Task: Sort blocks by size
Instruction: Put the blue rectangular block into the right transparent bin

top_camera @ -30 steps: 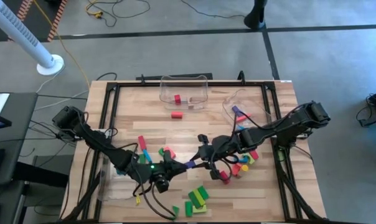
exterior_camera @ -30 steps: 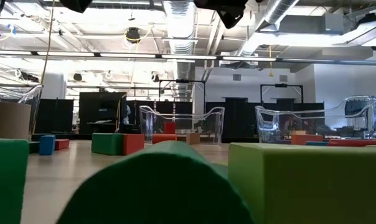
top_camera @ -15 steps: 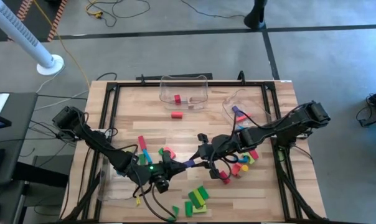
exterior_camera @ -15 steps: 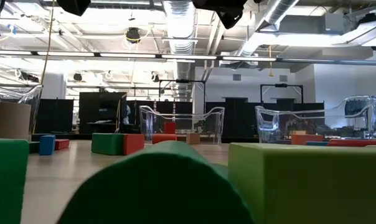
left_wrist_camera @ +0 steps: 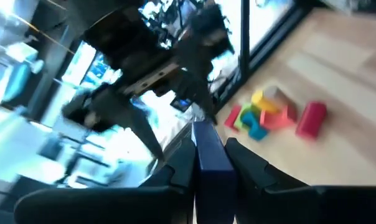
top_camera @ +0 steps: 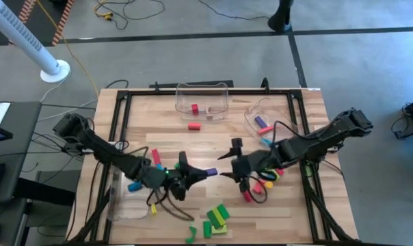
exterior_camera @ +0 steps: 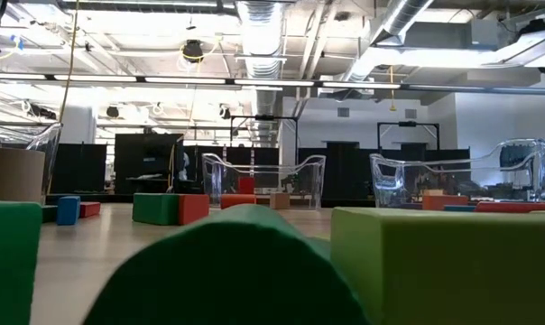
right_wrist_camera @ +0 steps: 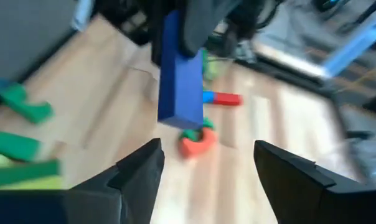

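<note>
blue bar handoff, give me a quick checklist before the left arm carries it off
1. Left gripper shut on the blue bar: ok, its fingers press both sides in the left wrist view.
2. Right gripper has let go: ok, its fingers stand wide with nothing between them.
3. Right gripper apart from the bar: ok, a gap shows in the high view.
4. Bar lifted above the table: ok, the right wrist view shows blocks lying beneath it.
5. Which clear bin takes this size: cannot tell.
6. Bar seated straight in the grip: cannot tell.
</note>
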Tool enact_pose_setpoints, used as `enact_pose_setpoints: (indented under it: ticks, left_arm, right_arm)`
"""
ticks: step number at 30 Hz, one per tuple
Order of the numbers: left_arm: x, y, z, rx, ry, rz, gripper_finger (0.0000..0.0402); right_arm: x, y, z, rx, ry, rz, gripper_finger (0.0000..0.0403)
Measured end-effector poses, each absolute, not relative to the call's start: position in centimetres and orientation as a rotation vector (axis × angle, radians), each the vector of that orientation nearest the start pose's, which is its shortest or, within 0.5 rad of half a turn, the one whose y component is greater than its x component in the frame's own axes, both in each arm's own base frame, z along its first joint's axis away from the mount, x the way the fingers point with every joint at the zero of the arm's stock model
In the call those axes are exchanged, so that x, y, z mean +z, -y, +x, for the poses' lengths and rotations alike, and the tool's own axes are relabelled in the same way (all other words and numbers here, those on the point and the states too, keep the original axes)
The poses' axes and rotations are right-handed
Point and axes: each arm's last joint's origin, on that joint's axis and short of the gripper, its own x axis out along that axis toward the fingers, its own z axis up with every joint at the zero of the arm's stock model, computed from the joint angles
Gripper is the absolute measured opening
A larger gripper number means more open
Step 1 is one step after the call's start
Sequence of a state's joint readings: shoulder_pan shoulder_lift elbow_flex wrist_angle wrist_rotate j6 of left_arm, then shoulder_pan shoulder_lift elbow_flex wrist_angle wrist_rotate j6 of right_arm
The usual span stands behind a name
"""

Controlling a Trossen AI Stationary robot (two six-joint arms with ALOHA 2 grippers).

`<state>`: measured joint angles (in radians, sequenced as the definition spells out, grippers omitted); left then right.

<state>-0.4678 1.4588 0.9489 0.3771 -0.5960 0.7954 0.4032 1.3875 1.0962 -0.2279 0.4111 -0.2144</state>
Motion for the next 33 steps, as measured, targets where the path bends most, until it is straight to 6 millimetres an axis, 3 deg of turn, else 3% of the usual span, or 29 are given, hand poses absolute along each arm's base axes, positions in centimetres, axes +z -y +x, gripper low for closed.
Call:
enact_pose_setpoints:
  ticks: [5,14,21,33]
  left_arm:
    - [29.7,9.9,30.5,0.049,-0.113,0.679,0.0057]
    - [30.2,6.3,31.6,-0.008,-0.044,0.467,0.0056]
    - [30.1,5.9,31.8,-0.019,-0.043,0.439,0.0057]
    - [30.1,5.9,31.8,-0.019,-0.047,0.438,0.006]
  right_arm:
    - [30.2,-12.0,28.0,-0.075,-0.479,-0.536,0.0285]
    - [30.4,-11.3,28.2,-0.177,-0.472,-0.509,0.0285]
    - [30.6,-11.1,28.5,-0.191,-0.45,-0.474,0.0275]
    - [30.8,-10.1,29.1,-0.16,-0.425,-0.442,0.0198]
